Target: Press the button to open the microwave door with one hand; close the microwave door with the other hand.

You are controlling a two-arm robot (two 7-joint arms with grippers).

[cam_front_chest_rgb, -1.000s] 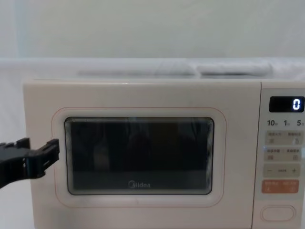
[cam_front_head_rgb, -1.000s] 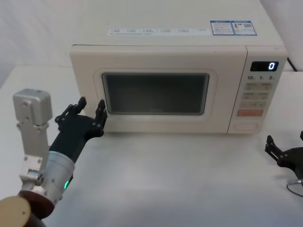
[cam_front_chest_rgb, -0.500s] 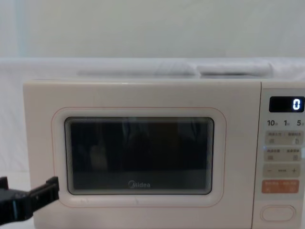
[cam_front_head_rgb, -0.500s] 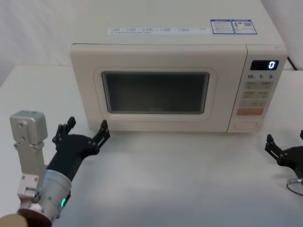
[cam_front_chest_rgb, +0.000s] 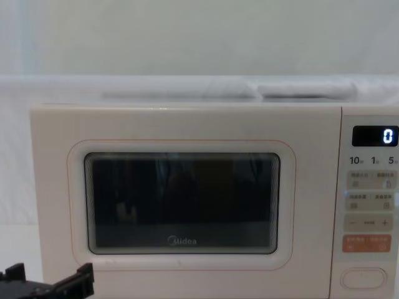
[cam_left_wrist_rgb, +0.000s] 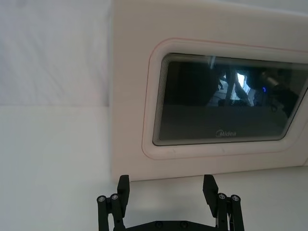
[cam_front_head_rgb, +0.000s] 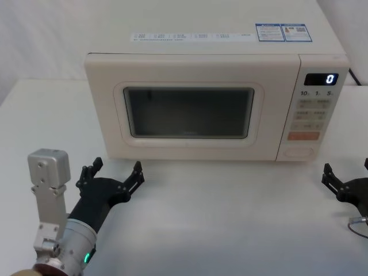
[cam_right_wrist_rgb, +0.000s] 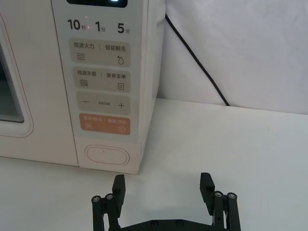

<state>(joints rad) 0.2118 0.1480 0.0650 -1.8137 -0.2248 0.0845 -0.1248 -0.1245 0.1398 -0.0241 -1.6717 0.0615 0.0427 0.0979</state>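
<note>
Before me stands a white table (cam_front_head_rgb: pixel 218 213), and behind it hangs a pale cloth backdrop (cam_front_head_rgb: pixel 52 34). A digital display (cam_front_head_rgb: pixel 321 80) shows a lit zero. Under it sit small pale keys (cam_right_wrist_rgb: pixel 99 51) with grey print, a minus-and-plus key (cam_right_wrist_rgb: pixel 103 103), and an orange key (cam_right_wrist_rgb: pixel 104 123) lower down on the same narrow control panel (cam_front_head_rgb: pixel 312 112). Two printed labels (cam_front_head_rgb: pixel 283 33) lie flat on the oven's top, beside a row of smaller stickers (cam_front_head_rgb: pixel 192 37). A black cable (cam_right_wrist_rgb: pixel 195 57) runs down the backdrop.
</note>
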